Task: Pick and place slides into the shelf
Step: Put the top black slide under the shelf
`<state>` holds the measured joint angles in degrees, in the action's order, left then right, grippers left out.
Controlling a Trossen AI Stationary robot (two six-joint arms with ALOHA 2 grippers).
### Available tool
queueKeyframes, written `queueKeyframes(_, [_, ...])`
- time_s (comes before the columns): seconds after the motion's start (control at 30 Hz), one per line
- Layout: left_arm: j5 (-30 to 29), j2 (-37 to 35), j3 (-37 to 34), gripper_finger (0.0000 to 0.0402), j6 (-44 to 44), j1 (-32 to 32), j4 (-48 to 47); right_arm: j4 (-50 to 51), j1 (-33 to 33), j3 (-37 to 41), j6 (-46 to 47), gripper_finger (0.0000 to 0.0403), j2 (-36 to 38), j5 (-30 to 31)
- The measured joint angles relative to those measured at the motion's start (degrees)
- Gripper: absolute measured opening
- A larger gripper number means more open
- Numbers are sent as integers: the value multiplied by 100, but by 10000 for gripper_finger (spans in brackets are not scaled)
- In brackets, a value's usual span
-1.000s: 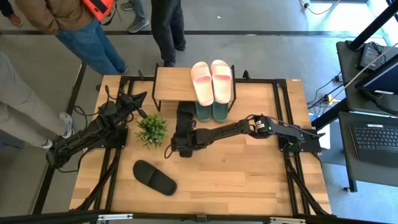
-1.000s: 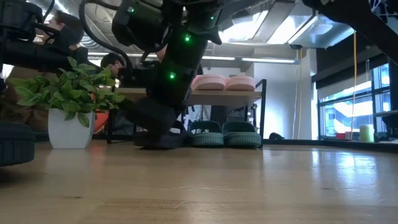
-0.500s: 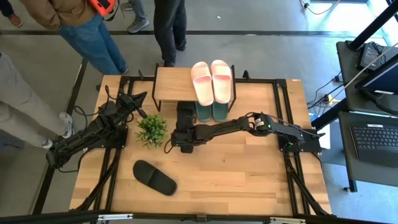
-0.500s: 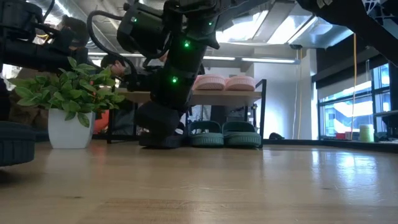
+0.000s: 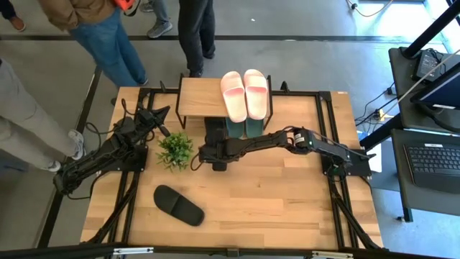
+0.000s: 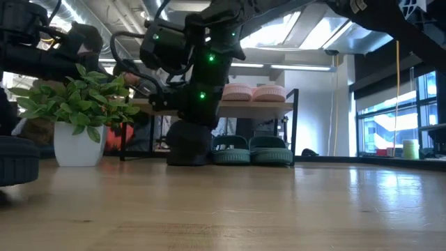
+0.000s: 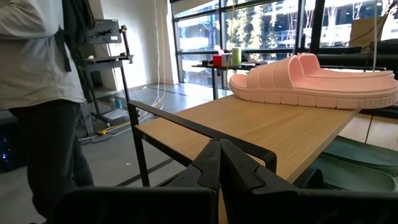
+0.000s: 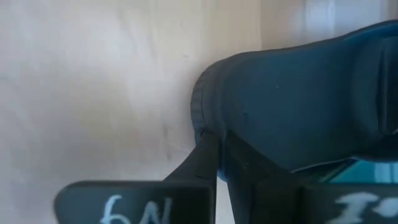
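Observation:
The shelf [image 5: 203,97] stands at the table's far edge with the pink slides [image 5: 244,93] on its top board and the green slides [image 5: 245,129] on the table beneath it. One black slide [image 5: 214,135] lies partly under the board, left of the green pair [image 6: 251,149]. My right gripper [image 5: 215,160] is shut on its near end. The other black slide [image 5: 180,205] lies flat near the table's near left. My left gripper [image 5: 164,115] waits shut [image 7: 219,163] beside the shelf's left legs, touching nothing. My right gripper [image 8: 217,163] pinches the black slide's near end at the sole's rim [image 8: 205,127] between its two fingers. It comes from the table's right side, slanting down, across the slide's length. The slide [image 6: 188,143] rests low on the table, its far part under the shelf board.
A potted plant [image 5: 175,150] stands just left of my right gripper, between the two arms. The shelf's thin black legs [image 6: 296,125] frame the space under the board. People stand beyond the table's far left edge. Bare tabletop [image 5: 280,201] lies on the near right.
My right gripper has moved toward the table's far edge, toward the shelf, staying shut on the black slide. The slide has travelled with it farther under the top board and now sits close beside the green pair.

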<state>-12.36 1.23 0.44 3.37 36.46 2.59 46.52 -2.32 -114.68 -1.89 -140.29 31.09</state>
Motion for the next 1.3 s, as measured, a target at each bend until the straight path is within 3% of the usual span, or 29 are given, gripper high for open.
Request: queueKeyframes(1.3, [2, 1, -1, 0, -178, -1, 0, 129, 535, -1, -293, 16, 0, 6])
